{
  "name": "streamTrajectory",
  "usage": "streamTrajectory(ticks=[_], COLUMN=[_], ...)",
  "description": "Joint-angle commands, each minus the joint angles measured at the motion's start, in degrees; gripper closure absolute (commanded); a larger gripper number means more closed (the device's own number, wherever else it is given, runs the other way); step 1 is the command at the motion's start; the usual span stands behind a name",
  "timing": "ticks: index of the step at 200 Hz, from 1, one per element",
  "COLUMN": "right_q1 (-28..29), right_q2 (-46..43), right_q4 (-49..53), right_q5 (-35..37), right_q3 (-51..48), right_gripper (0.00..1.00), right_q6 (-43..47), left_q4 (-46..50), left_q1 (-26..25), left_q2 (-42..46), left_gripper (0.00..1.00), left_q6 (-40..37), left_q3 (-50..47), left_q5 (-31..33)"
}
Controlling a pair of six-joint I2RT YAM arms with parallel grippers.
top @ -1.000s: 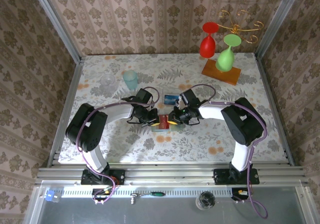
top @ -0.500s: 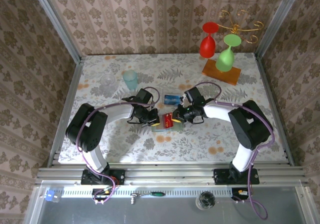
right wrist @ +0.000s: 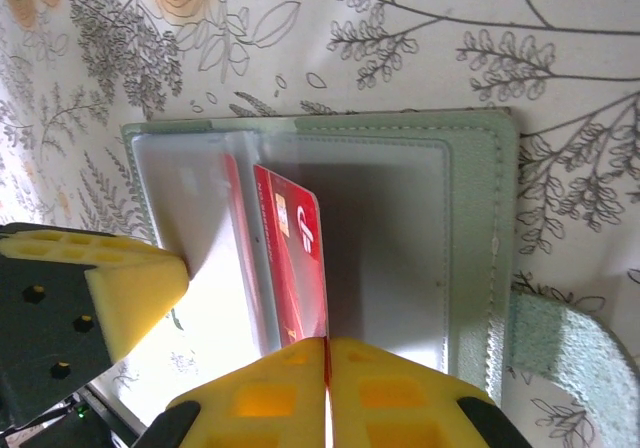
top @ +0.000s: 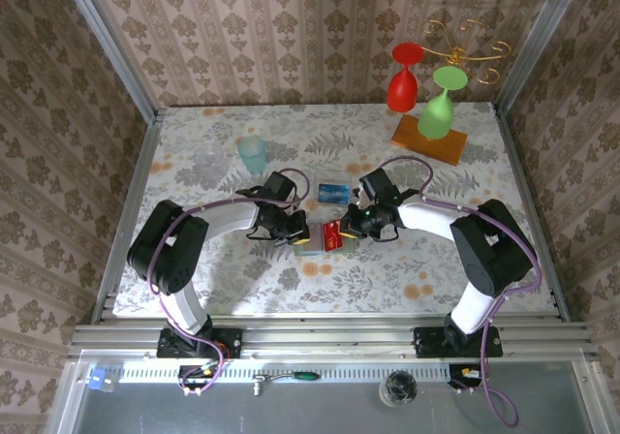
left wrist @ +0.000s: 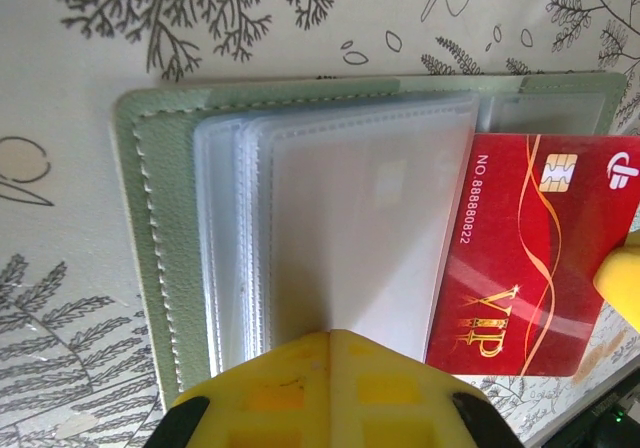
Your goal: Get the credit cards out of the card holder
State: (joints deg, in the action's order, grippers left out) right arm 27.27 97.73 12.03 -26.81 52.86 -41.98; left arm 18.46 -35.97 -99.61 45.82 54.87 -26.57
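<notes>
At the middle of the table (top: 194, 289), item one: red card (left wrist: 530, 258), thin, stiff and glossy plastic. It is likely very light and slippery on its faces, so best nipped across a free short edge and drawn straight along its pocket. It is almost wholly out of the card holder (left wrist: 150, 238), its far end tucked between the plastic sleeves (left wrist: 350, 238). The right gripper (right wrist: 325, 388) is clamped on the card's exposed edge, the card running edge-on into the seam between its jaws. Item two: the card holder, grey-green and soft, lying open flat like a book with its strap (right wrist: 570, 338) trailing. It probably slides easily unless pinned. The sleeves are floppy and clear, and whether more cards sit in the other leaves cannot be told. The left gripper (left wrist: 325, 388) is clenched with its tip against the sleeves' edge, though whether it nips a leaf or only presses is unclear. Item three: blue card (top: 331, 191), in a clear plastic box just beyond the holder. Further off, a teal cup (top: 252, 153) and a clear cup (top: 207, 158), contents not discernible.
</notes>
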Motion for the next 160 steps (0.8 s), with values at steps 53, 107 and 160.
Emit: streamTrajectory(ticks=[53, 107, 160], right_q1=[1.8, 3.1, 3.7], right_q2=[-0.7, 0.8, 2.0], right_q4=[3.4, 2.8, 5.5], right_q5=[2.6, 0.8, 2.5], right_q3=[2.3, 3.8, 6.1], right_gripper=[0.92, 0.86, 0.87], right_q6=[0.1, -2.0, -1.6], left_q4=[-0.2, -3.0, -6.6], left_q1=[-0.1, 0.2, 1.8], left_q2=[0.3, 1.2, 2.4], left_gripper=[1.0, 0.98, 0.97], left_q6=[-0.4, -0.2, 0.0], left_q3=[1.1, 0.9, -1.6], left_q5=[-1.9, -4.4, -6.9])
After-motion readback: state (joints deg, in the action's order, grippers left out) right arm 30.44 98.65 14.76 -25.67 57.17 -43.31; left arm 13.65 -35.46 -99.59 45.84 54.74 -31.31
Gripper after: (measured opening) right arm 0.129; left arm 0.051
